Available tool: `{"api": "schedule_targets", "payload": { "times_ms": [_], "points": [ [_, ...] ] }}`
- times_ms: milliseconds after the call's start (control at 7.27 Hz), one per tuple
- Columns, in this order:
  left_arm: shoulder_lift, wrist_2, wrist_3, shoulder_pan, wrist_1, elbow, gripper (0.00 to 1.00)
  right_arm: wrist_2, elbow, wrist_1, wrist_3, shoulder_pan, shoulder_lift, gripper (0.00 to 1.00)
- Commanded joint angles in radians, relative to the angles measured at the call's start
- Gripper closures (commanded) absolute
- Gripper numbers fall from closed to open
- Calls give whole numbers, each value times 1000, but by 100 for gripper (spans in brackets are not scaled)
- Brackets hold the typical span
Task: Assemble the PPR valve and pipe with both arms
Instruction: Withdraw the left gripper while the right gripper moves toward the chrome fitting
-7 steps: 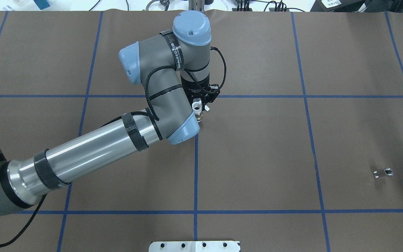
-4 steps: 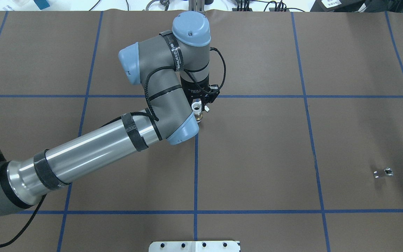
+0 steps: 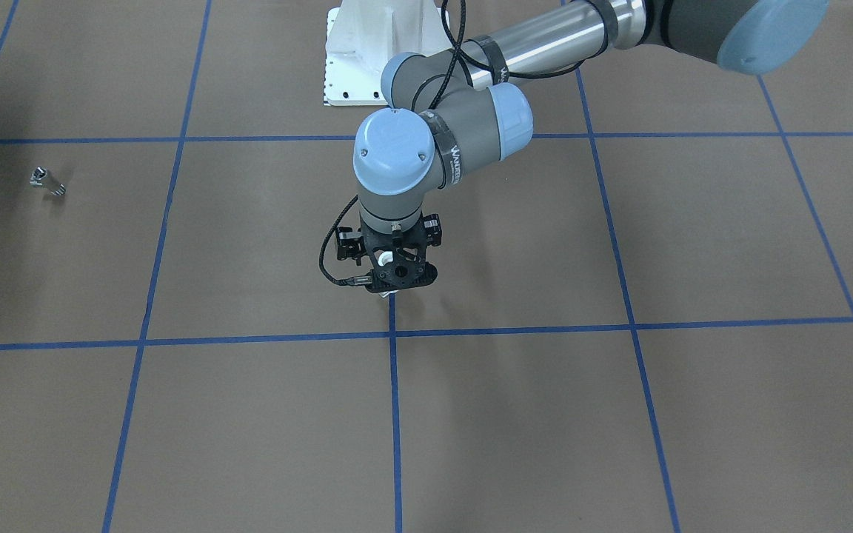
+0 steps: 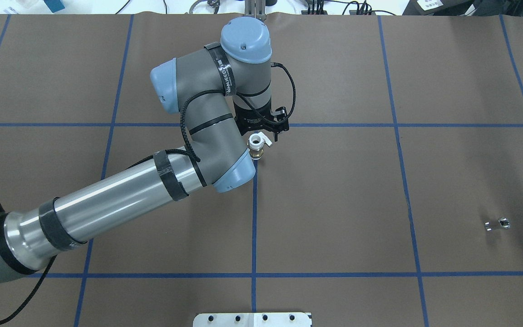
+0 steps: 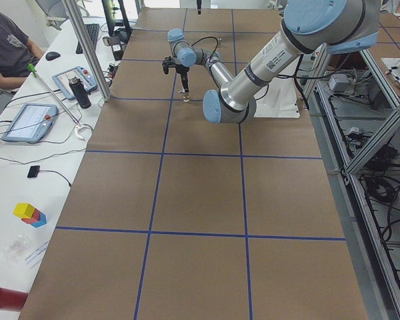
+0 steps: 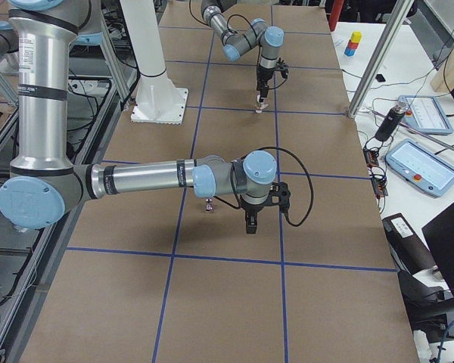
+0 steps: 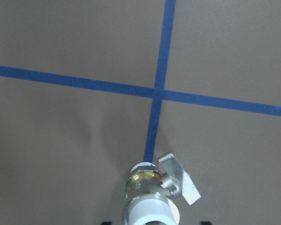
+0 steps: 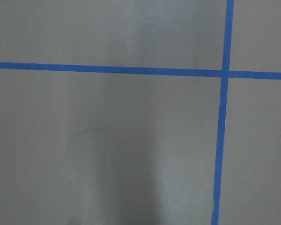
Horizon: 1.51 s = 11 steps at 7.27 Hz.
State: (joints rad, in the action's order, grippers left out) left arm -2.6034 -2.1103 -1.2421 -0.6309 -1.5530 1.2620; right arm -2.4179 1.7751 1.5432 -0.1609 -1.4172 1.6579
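My left gripper (image 4: 258, 137) is opening and letting go of the PPR valve (image 4: 256, 153), which stands upright near the crossing of blue tape lines at the table's middle. The left wrist view shows the valve's (image 7: 150, 187) brass middle and flat tab handle from above. From the front, the gripper (image 3: 391, 285) hides most of the valve. The pipe (image 4: 497, 224) lies alone on the table at the near right, also seen from the front (image 3: 47, 180). My right gripper (image 6: 249, 225) shows only in the exterior left and right views, pointing down beside the pipe (image 6: 209, 206). I cannot tell whether it is open or shut.
Blue tape lines (image 4: 254, 218) divide the brown table cover into squares. The white pedestal base (image 4: 252, 319) sits at the near edge. A person (image 5: 7, 47), tablets and a bottle are on the side desk beyond the table's far edge. The right wrist view shows only bare cover and tape (image 8: 220, 140).
My left gripper has opened wider and is letting go of the valve. The valve's tab handle now shows more clearly. The pipe has not moved.
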Motion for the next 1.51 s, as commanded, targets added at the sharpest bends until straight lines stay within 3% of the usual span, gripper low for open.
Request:
{"api": "schedule_targets", "payload": {
  "times_ms": [0, 138, 412, 825, 1238, 1375],
  "points": [
    [154, -1, 7, -10, 95, 296, 1, -1, 15, -24, -105, 76, -4, 0],
    [284, 3, 12, -32, 94, 456, 1, 17, 18, -154, -258, 136, -1, 0],
    [505, 4, 192, -75, 91, 650, 1, 92, 18, -442, -502, 304, 47, 0],
    [826, -11, 381, -147, 79, 845, 1, 137, 146, -471, -674, 380, 156, 1],
    [859, -10, 374, -194, 79, 858, 0, 303, 211, -472, -894, 565, 203, 2],
    [859, -10, 372, -194, 79, 860, 0, 307, 219, -476, -894, 578, 232, 4]
  ]
}}
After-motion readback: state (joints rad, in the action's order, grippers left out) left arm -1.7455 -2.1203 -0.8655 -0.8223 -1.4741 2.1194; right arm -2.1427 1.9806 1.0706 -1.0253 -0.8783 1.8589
